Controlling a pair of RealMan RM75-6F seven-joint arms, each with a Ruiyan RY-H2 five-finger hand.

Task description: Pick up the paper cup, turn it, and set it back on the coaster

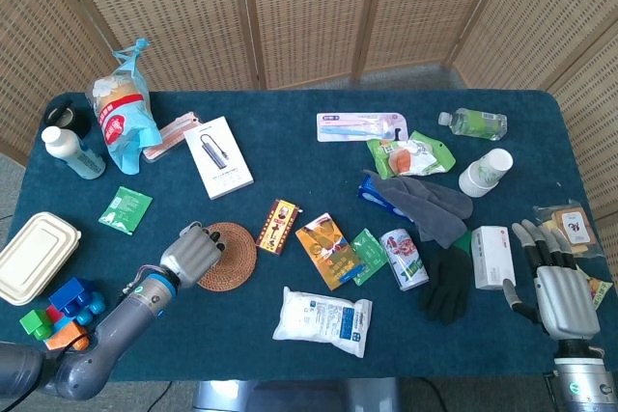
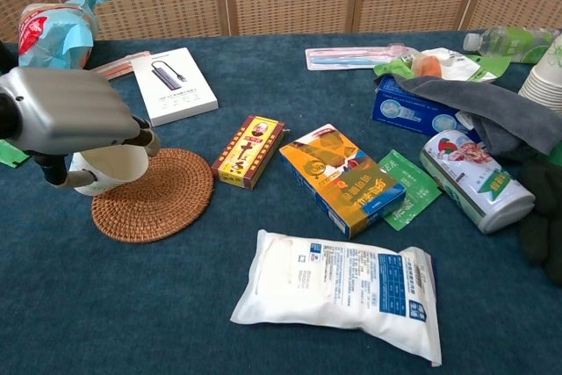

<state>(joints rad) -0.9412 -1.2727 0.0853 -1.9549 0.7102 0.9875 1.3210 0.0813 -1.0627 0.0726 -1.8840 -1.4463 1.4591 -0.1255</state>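
over the left rim of the coaster (image 2: 167, 199), the left robot hand (image 2: 66, 111) grips the paper cup (image 2: 107, 167), tilted. risk: release off-centre, and the cup tips onto the bench (image 2: 132, 305). the red box (image 2: 248, 150) lies just beside the coaster's right; open bench lies in front. the right robot hand (image 1: 562, 288) rests open, well apart.

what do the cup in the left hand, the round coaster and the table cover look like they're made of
Paper cup: looks like thin matte white paper with a green leaf print and a rolled rim; the left hand holds it.
Coaster: seems woven rattan or wicker, brown, with visible spiral coils.
Table cover: appears to be dark blue cloth, matte and slightly fuzzy, perhaps felt.
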